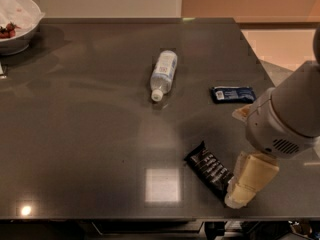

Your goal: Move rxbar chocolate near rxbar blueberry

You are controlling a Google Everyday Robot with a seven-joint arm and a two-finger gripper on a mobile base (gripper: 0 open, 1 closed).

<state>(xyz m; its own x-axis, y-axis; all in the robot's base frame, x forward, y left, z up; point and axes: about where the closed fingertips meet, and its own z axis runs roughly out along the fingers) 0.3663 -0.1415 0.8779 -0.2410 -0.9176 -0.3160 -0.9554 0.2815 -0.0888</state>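
Observation:
The rxbar chocolate [209, 169], a black-wrapped bar with white lettering, lies diagonally on the dark table near the front edge, right of centre. The rxbar blueberry [232, 93], a dark blue bar with a small white label, lies further back on the right side. My gripper [240, 196] comes in from the right on a white arm and hangs at the lower right end of the black bar, right at its crimped end. It does not touch the bar.
A clear water bottle [163, 74] lies on its side in the middle of the dark table [90, 134]. A white bowl [17, 24] with red food stands at the far left corner. The table's front edge runs just below the gripper.

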